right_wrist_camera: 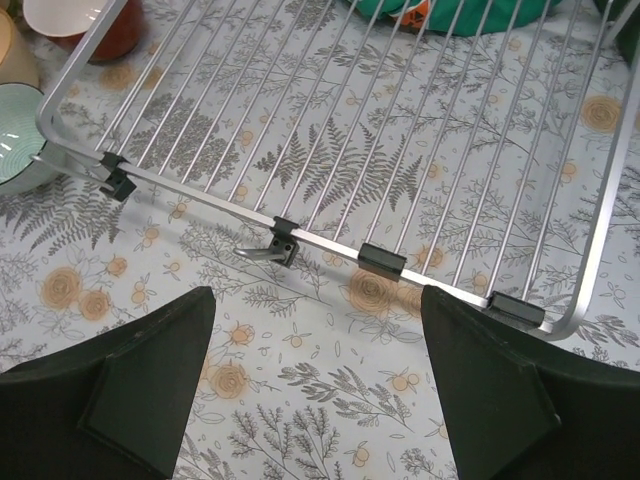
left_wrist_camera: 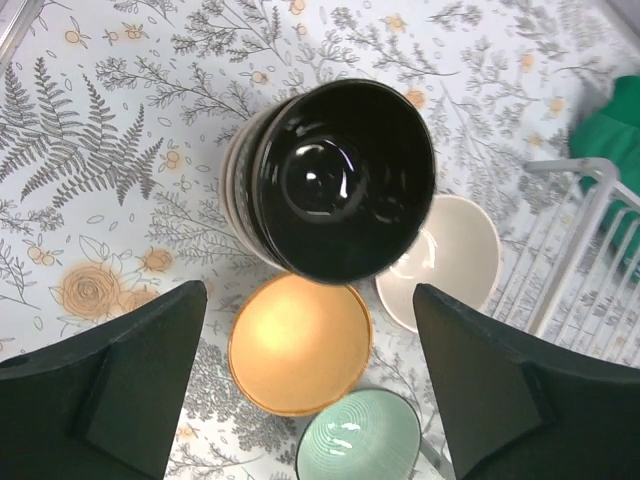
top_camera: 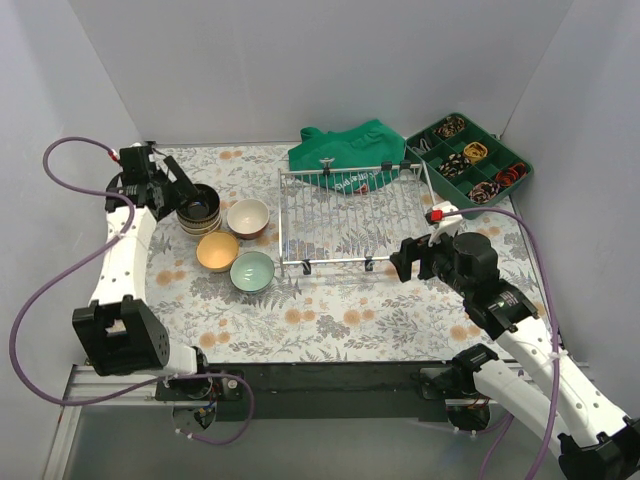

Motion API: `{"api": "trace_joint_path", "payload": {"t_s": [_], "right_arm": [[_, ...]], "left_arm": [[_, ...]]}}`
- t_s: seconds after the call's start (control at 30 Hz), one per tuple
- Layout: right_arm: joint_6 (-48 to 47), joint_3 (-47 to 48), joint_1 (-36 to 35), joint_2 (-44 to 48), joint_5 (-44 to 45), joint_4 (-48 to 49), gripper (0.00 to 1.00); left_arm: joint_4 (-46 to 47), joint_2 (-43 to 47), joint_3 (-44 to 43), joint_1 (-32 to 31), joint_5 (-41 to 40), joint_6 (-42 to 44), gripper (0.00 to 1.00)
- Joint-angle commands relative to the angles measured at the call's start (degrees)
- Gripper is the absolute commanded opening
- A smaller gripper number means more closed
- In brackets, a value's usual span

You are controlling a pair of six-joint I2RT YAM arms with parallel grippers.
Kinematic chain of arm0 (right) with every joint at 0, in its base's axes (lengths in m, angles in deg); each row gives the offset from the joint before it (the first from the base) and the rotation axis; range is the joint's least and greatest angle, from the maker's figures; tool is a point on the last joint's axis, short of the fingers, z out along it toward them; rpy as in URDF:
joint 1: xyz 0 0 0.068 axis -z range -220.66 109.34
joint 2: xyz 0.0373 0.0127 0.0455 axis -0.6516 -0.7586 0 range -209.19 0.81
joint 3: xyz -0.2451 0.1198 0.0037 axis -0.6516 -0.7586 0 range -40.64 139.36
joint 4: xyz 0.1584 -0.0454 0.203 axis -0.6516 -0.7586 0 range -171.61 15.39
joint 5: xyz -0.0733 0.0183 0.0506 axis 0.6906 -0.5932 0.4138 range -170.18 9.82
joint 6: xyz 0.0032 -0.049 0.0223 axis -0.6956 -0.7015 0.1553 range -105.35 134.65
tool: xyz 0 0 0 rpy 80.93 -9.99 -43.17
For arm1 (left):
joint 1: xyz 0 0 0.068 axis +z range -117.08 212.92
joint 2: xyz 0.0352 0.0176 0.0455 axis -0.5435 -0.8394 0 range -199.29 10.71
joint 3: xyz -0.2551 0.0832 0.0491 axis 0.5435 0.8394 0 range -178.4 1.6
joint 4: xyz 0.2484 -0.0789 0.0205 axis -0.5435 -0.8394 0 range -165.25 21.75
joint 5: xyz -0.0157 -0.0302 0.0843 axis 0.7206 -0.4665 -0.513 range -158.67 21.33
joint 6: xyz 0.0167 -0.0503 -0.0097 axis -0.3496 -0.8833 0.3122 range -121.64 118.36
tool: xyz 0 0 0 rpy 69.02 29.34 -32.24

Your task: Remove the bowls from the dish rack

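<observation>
sitting at the middle of the table, the dish rack [top_camera: 355, 215] is a rectangle of thin silver wires with a low raised rim, and the printed cloth shows through its grid. its near rail carries small black clips and one bent hook. the right gripper [right_wrist_camera: 318, 300] hovers just short of that rail, toward the rack's near right corner, fingers spread wide and touching nothing. left of the rack, and off it, four bowls cluster on the cloth: a glossy black bowl [left_wrist_camera: 345, 180] nested on top of a short stack of striped ones, a cream bowl [left_wrist_camera: 450, 260] beside it and nearest the rack's left rim, a matte orange bowl [left_wrist_camera: 300, 345] in front, and a ribbed mint-green bowl [left_wrist_camera: 360, 440] nearest the arms. the left gripper [left_wrist_camera: 310, 292] hangs over this group, its dark fingers parted wide with the black bowl just beyond the tips and the orange one between them below; it grips nothing. the tablecloth [top_camera: 330, 320] is pale with grey ferns and orange flowers. behind the rack lies a crumpled green cloth [top_camera: 345, 150], and at the far right corner a green compartment tray [top_camera: 468, 158] holds small mixed items too small to name. plain pale walls [top_camera: 300, 60] close in three sides, and a purple cable [top_camera: 60, 170] loops off the left arm.
</observation>
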Motion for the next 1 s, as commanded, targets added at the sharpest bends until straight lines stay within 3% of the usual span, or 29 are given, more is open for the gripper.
{"api": "trace_joint_path", "payload": {"t_s": [0.0, 0.13, 0.23, 0.57, 0.8, 0.97], "right_arm": [[0.4, 3.3, 0.2, 1.1, 7.3, 0.1, 0.92], [1.7, 3.8, 0.2, 3.5, 15.2, -1.4, 0.93], [2.4, 3.2, 0.1, 6.2, 20.5, -2.7, 0.93], [-0.2, -3.4, 0.2, 23.8, 32.5, -2.9, 0.95], [-5.2, -6.9, 0.1, 33.8, 33.7, -1.0, 0.97], [-6.5, -9.7, 0.1, 38.3, 34.9, 0.7, 0.98]], "left_arm": [[3.2, 10.3, 3.7, -2.0, 3.7, 0.8, 0.93], [4.4, 19.0, 7.9, -15.2, -6.0, 5.7, 0.98], [7.5, 29.2, 12.2, -19.8, -7.6, 7.6, 0.98], [4.2, 59.9, 21.0, -20.4, -13.1, 4.0, 0.98], [7.8, 79.4, 31.2, -20.8, -13.8, 1.9, 0.98], [9.6, 87.8, 35.1, -20.8, -15.3, 2.3, 0.98]]}}
